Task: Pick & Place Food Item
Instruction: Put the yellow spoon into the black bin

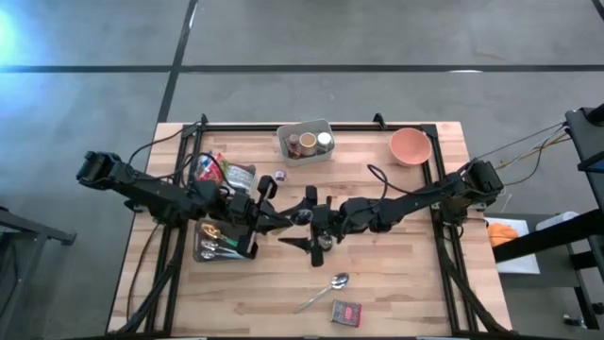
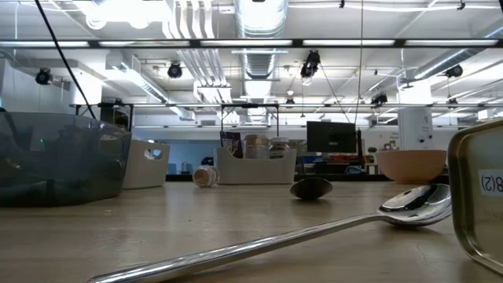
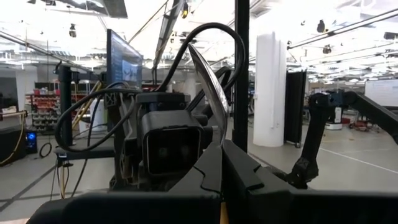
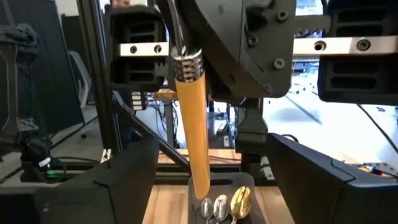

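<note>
- The left gripper (image 3: 222, 149) is clenched on the neck of a utensil (image 4: 193, 124). It is no food item, but it is the only thing in hand.
- Its long axis stands nearly upright. A thin, polished metal blade or bowl, seen edge-on, rises above the left fingers. A smooth yellow handle with a ribbed metal collar hangs below them.
- The right gripper (image 4: 211, 140) faces the left one over the middle of the table. Its dark fingers are spread wide on either side of the handle, clear of it and grasping nothing.
- So the left arm alone carries the utensil, but I judge the placing falls to the right one.
- Below and beyond the handle's tip lies the cutlery tray (image 4: 245, 180), which holds shiny spoons.
- Farther off, a steel spoon (image 1: 326, 288) lies flat on the wooden table (image 1: 406, 283).
</note>
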{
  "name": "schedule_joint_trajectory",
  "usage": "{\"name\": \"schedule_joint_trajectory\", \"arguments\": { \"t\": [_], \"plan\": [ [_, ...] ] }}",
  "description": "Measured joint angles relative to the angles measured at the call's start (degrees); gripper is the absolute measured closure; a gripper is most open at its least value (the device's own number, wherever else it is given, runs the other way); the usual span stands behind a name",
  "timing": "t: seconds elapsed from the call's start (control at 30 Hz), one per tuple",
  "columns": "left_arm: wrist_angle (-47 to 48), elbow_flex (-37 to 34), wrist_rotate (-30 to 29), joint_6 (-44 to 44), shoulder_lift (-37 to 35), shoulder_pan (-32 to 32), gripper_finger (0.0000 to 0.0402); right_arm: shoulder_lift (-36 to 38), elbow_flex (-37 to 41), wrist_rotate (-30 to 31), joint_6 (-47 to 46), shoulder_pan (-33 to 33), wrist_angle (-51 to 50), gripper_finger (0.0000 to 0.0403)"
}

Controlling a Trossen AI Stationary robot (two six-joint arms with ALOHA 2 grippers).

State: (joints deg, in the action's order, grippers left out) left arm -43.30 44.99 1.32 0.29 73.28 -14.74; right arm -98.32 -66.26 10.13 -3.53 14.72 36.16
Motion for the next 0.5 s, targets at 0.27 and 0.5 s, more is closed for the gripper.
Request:
{"name": "schedule_joint_trajectory", "arguments": {
  "t": [0.27,0.5],
  "plan": [
    [-0.38,0.04,2.29,0.18,-0.02,0.00,0.0401,0.00,-0.04,-0.02,0.50,0.00,0.89,0.0106],
    [-0.18,0.07,4.22,-0.31,0.02,0.00,0.0401,0.00,-0.03,-0.18,0.64,-0.02,2.11,0.0106]
  ]
}}
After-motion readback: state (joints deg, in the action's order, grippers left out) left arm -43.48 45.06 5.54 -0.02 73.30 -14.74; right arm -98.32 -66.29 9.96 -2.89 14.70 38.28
